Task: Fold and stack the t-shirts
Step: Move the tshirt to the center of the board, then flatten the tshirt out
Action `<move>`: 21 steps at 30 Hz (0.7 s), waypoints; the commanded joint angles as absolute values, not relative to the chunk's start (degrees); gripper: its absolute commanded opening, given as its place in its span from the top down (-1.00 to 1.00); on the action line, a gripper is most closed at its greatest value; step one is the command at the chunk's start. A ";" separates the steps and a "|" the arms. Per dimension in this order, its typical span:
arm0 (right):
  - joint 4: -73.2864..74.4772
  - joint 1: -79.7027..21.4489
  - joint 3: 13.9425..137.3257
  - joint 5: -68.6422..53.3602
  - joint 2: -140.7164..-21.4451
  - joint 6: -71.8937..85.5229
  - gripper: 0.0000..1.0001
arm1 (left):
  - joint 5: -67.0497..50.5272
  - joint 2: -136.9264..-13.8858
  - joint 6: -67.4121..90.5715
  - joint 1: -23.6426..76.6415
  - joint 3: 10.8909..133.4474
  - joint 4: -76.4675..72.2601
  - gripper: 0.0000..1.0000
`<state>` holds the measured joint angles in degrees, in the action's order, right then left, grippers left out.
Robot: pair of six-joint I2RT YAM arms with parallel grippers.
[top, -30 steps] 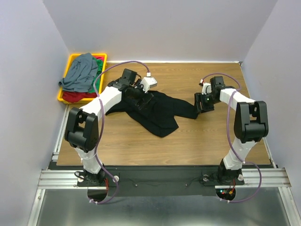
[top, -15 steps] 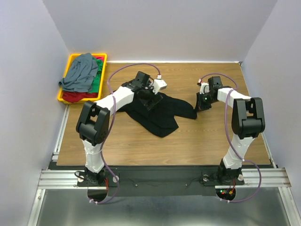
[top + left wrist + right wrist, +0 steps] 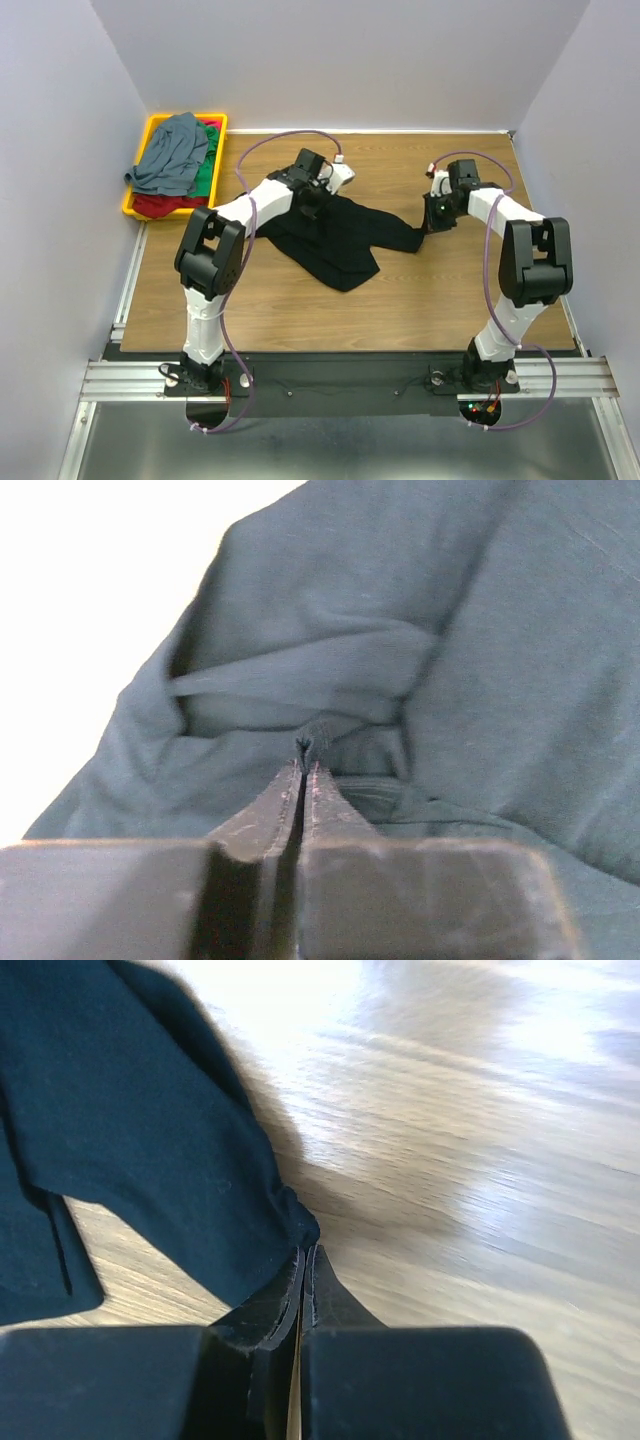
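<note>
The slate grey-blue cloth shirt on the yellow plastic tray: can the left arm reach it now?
Probably not yet: the left fingers are shut on the black cloth t-shirt; otherwise the way looks free.

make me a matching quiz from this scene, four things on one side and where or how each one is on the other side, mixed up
1 black t-shirt
2 grey-blue t-shirt
3 yellow tray
4 right hand

a at the far left corner, by the wall
b shut on an edge of black cloth
c crumpled in the middle of the table
d lying in the tray, on top

Pairs: 1-c, 2-d, 3-a, 4-b
</note>
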<state>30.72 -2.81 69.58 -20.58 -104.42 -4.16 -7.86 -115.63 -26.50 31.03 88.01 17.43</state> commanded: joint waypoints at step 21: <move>32.08 17.66 79.98 -7.30 -89.39 -17.57 0.99 | -19.60 -92.29 -16.26 6.51 94.58 17.93 1.00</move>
